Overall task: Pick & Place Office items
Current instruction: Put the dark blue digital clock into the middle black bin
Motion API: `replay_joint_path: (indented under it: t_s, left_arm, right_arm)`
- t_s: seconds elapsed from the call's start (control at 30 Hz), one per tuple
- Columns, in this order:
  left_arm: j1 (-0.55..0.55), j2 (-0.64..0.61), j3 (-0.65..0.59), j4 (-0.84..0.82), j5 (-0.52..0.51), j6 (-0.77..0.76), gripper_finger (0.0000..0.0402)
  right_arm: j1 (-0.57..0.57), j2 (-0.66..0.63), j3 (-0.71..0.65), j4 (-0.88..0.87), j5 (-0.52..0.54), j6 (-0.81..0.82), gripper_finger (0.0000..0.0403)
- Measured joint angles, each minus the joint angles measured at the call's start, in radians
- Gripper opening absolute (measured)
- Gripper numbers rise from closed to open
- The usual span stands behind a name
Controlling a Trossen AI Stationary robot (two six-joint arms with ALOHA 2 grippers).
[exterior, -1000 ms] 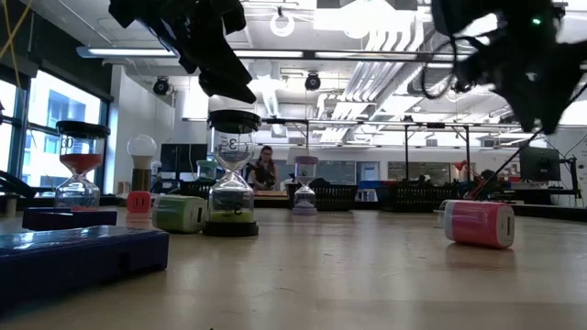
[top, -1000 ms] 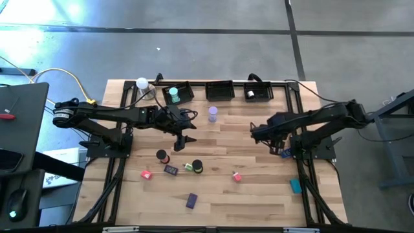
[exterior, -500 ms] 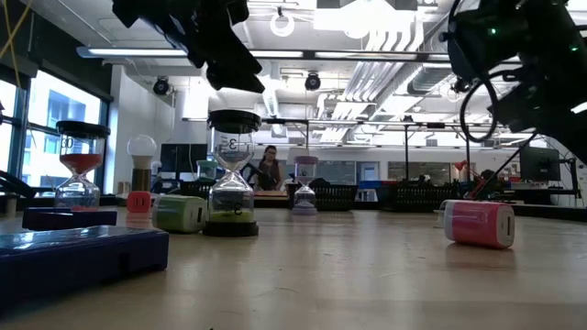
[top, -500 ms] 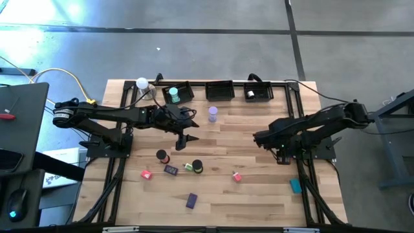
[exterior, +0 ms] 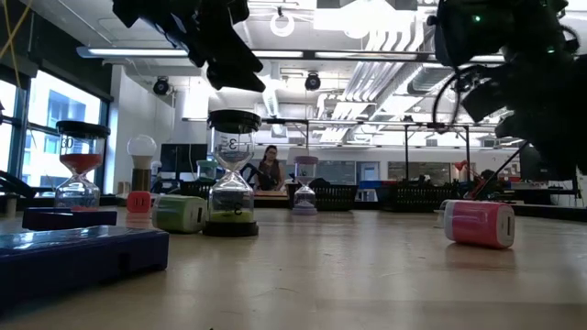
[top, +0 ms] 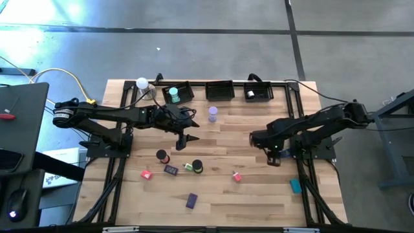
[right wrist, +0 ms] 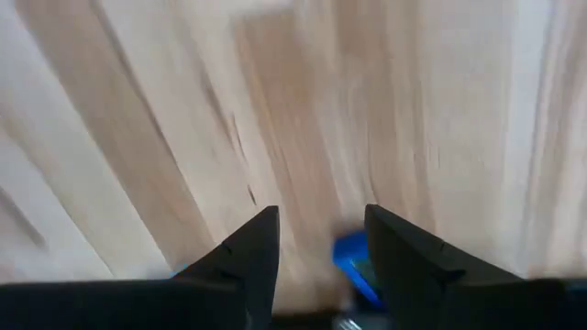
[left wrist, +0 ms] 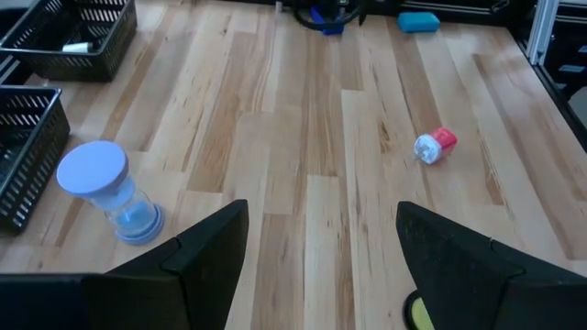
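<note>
The office items lie scattered on the wooden table. There is a lilac cylinder, a pink block, a teal block, a purple block and a green-and-black hourglass. A teal cylinder stands in a tray. My left gripper hangs open above the table's middle, just far of the hourglass. My right gripper points down near the right edge, partly open. A blue block shows low between its fingers; whether they touch it I cannot tell.
Three black trays line the far edge, with a white ball on a base at the far-left corner. A red block, a dark blue block and a black-capped red hourglass lie on the near left. Bare wood stretches across the middle.
My right gripper has turned a little, pointing mostly down before and now. It has moved toward the near edge and come over the blue block. My left gripper has kept nearly still.
</note>
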Motion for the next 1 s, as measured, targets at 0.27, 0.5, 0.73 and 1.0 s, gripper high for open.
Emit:
replay_joint_path:
  t_s: [0.27, 0.5, 0.73, 1.0]
  left_arm:
    - [0.000, 0.000, 0.000, -0.001, 0.000, 0.008, 0.0271]
    - [0.000, 0.000, 0.000, -0.001, 0.000, 0.046, 0.0271]
    - [0.000, 0.000, 0.000, -0.008, 0.000, 0.133, 0.0271]
    - [0.005, 0.000, 0.000, -0.037, 0.000, 0.136, 0.0271]
  right_arm:
    - [0.007, 0.000, 0.000, 0.152, 0.061, 0.412, 0.0148]
    - [0.040, 0.000, 0.000, 0.157, 0.053, 0.805, 0.0149]
    - [0.085, 0.007, 0.000, 0.138, -0.002, 0.942, 0.0156]
    - [0.093, 0.007, 0.000, 0.058, -0.097, 1.235, 0.0236]
